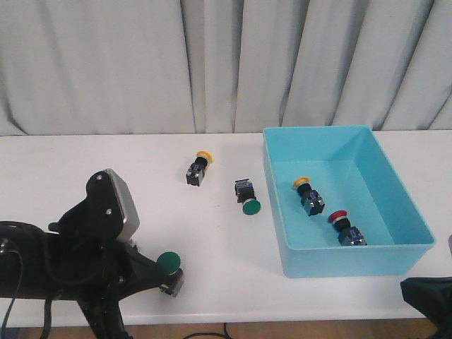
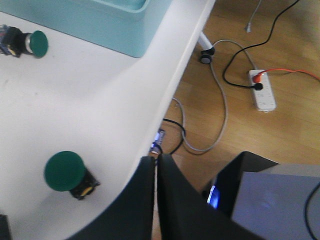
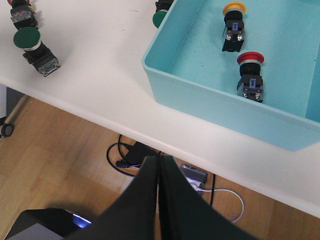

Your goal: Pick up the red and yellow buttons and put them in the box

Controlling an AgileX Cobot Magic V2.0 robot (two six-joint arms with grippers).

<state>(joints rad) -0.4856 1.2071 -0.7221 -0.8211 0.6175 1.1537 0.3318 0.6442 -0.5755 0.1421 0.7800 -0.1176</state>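
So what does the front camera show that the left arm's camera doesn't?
Only the front view shows the yellow button lying on the table, plus a yellow button and a red button inside the box. Only the left wrist view shows the power strip on the floor. Both show the two green buttons.

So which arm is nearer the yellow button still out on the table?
Left. The left gripper sits at the near-left table edge; the yellow button on the table is farther from the right gripper, near-right beyond the box.

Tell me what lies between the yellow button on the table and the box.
A green-capped button lies between the yellow button and the box, seen in the front view.
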